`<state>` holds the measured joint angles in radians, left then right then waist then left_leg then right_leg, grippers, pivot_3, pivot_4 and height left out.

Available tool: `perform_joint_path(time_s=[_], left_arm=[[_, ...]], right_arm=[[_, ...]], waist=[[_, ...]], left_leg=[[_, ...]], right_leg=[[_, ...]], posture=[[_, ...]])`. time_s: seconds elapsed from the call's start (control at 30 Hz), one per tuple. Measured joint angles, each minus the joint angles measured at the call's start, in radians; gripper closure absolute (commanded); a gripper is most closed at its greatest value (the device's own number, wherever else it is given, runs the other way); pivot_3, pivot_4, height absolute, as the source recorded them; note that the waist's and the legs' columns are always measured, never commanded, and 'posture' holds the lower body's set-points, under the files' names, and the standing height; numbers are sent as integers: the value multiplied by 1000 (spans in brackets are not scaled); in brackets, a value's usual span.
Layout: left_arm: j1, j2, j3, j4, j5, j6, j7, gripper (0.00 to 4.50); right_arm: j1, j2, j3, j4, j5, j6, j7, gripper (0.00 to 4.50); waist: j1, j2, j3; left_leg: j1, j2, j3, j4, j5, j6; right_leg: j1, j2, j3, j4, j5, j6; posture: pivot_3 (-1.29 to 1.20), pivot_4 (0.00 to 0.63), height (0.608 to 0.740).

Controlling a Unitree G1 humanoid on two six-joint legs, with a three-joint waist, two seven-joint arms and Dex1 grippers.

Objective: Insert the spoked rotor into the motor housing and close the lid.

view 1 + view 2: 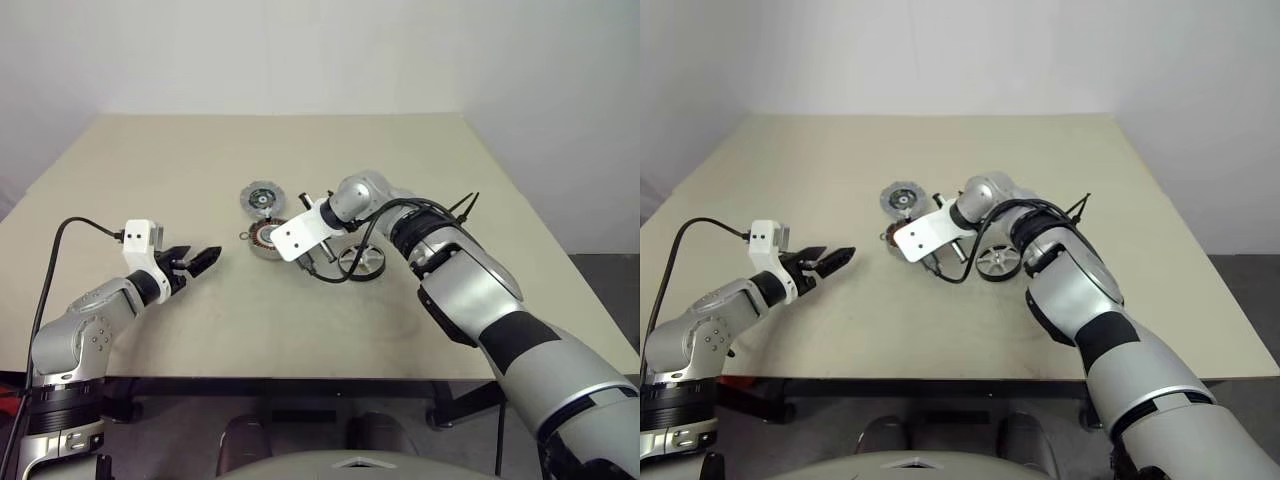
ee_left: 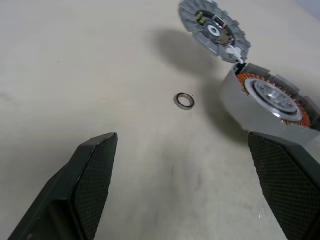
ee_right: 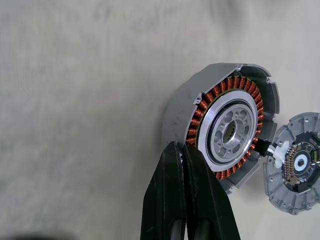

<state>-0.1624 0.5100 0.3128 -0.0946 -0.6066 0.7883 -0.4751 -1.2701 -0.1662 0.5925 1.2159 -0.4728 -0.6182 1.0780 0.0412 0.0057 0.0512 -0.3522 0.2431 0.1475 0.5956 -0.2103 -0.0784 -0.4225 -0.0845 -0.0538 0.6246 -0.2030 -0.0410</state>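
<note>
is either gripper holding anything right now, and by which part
The right gripper holds the motor housing by its rim. The left gripper is open over bare table; the right gripper is shut on the motor housing's thin rim.

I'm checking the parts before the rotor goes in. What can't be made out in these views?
- Motor housing: in the head views, its right side is hidden behind the right gripper's white mount.
- Spoked rotor: partly covered by the right arm's black cables, so its near rim is unclear.
- Lid: cut by the right wrist view's edge.
</note>
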Motion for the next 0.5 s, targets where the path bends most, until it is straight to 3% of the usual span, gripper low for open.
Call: perform_joint_path(time_s=[0.5], left_arm=[[-3,0,-5,5,6,0,-2,127]], right_arm=[[59,-62,-4,-12,-3,-3,11,4483]], waist=[[-2,0,0]], left_leg=[[0,0,0,1,-1,1]], right_leg=[[0,0,0,1,0,0]], posture=[[0,0,740]])
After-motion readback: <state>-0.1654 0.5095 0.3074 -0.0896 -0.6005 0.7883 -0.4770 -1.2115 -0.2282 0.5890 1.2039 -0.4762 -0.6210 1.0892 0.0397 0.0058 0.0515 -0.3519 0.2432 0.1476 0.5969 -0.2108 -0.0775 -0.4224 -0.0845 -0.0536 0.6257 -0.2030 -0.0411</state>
